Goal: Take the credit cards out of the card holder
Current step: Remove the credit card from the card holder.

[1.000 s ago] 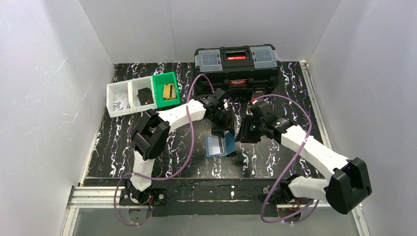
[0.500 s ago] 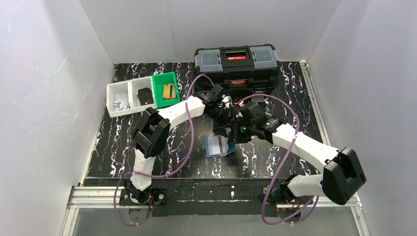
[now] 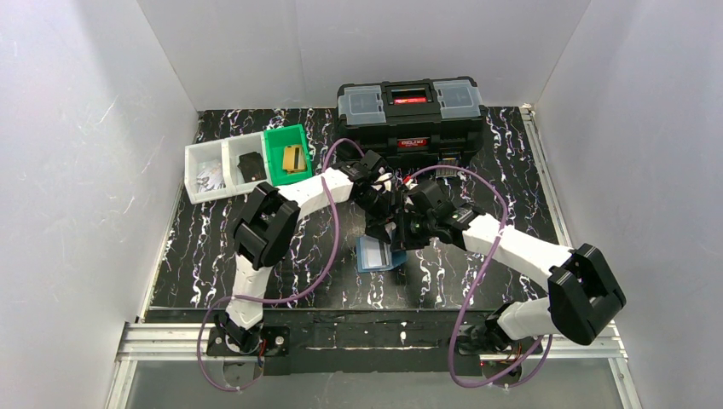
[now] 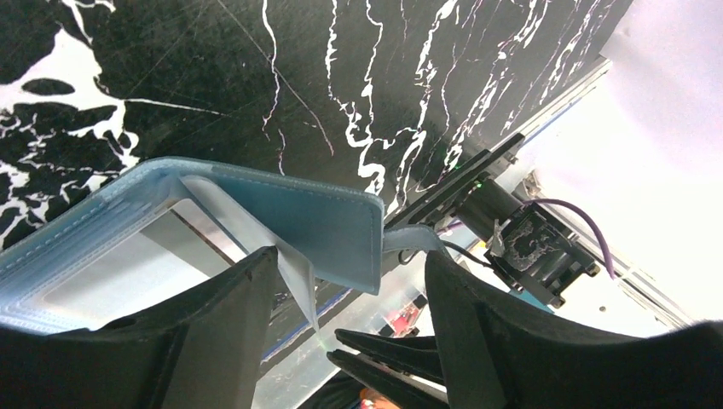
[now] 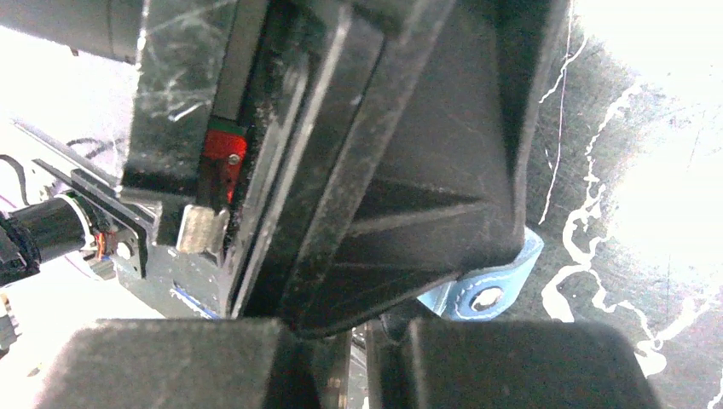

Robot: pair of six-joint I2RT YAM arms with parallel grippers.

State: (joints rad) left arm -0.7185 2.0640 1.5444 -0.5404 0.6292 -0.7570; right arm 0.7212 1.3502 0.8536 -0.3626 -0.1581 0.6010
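The card holder (image 3: 373, 254) lies open on the black marbled table, light blue inner panels up. In the left wrist view its blue flap (image 4: 315, 230) and a clear sleeve (image 4: 286, 264) stand between my left gripper's (image 4: 351, 256) wide-open fingers. My left gripper (image 3: 383, 227) hovers at the wallet's far right corner. My right gripper (image 3: 399, 239) is right beside it, its thin fingertips (image 4: 375, 341) almost together just below the sleeve's corner. The wallet's snap tab (image 5: 499, 285) shows in the right wrist view above my right gripper (image 5: 362, 362). A white card with a dark stripe shows in the wallet.
A big black toolbox (image 3: 407, 106) stands at the back. White bins (image 3: 213, 175) and a green bin (image 3: 287, 141) at the back left hold small items, one orange-tan, one dark. White walls enclose the table on three sides.
My right arm has swung left, bringing its gripper from right of the wallet up against my left gripper. My left gripper has shifted slightly nearer the wallet.
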